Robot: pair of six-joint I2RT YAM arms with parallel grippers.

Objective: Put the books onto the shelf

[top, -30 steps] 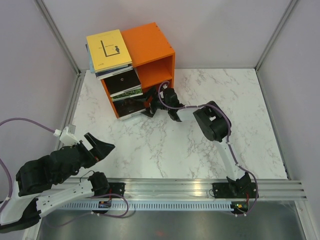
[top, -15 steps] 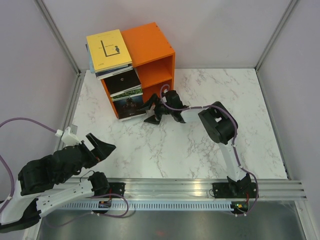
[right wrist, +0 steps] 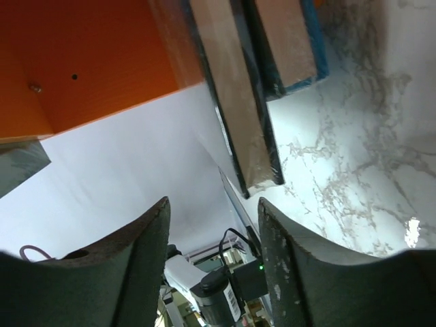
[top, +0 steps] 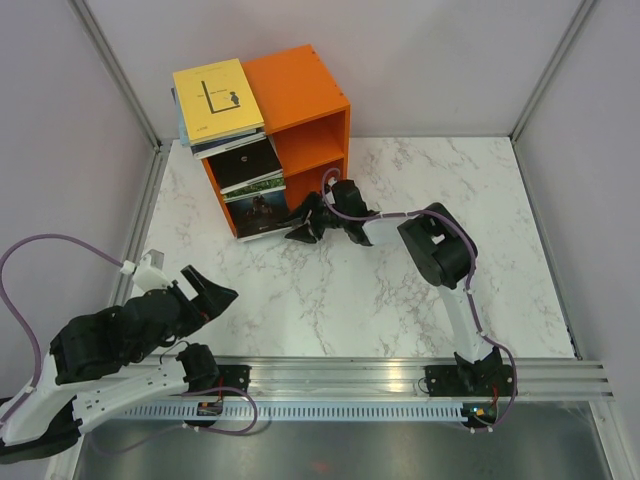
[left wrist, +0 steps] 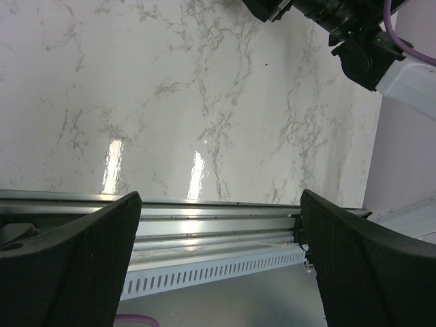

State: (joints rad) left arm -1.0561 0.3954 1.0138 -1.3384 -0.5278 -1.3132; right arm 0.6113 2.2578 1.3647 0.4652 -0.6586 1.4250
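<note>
Centre frame, the right gripper [top: 300, 222] is half-open at the books [top: 255, 205], seemingly gripping nothing; lower left, the left gripper [top: 212, 284] stands wide.

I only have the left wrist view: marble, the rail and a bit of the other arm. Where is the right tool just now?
Observer: In the top view, the right tool is at the foot of the orange shelf, beside the lowest dark book.
Operator: Is it holding anything?
Observer: No. In the right wrist view its fingers stand apart with nothing between them. The books' page edges are just beyond the tips.
Operator: Which book is uppermost?
Observer: The yellow book. It lies face up at the shelf's left side, level with the shelf's top.
</note>
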